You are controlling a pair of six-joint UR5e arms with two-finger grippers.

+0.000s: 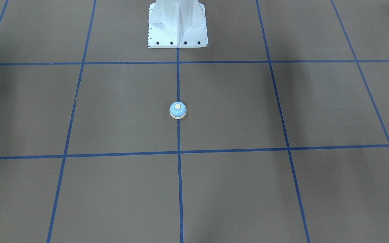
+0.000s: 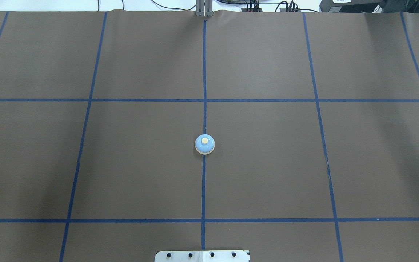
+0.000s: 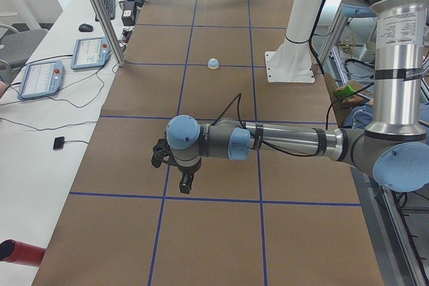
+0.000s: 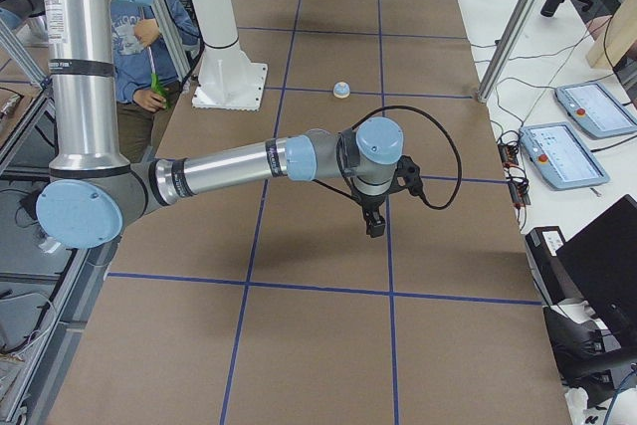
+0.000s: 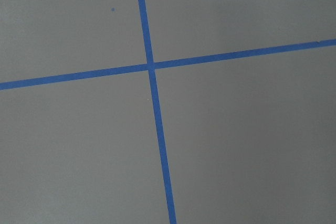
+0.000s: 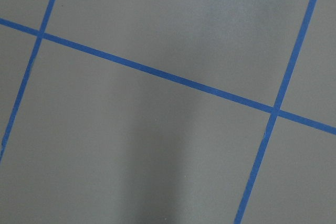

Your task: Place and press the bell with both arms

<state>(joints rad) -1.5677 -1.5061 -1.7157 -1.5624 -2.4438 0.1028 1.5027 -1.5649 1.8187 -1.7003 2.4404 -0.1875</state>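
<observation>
The bell (image 1: 178, 110) is light blue with a cream base and button. It stands upright on the centre blue line of the brown table, and shows in the overhead view (image 2: 204, 144) and small in both side views (image 3: 212, 63) (image 4: 341, 90). My left gripper (image 3: 186, 182) hangs high over the table, far from the bell, towards the table's left end. My right gripper (image 4: 373, 224) hangs likewise towards the right end. Both show only in the side views, so I cannot tell whether they are open or shut. Both wrist views show only table and blue tape.
The white bolted pedestal (image 1: 177, 23) stands at the robot's side of the table, behind the bell. Control tablets (image 3: 90, 53) (image 4: 587, 106) and cables lie on the white bench along the far edge. A metal post (image 3: 100, 11) rises there. A person (image 4: 149, 37) stands behind the pedestal.
</observation>
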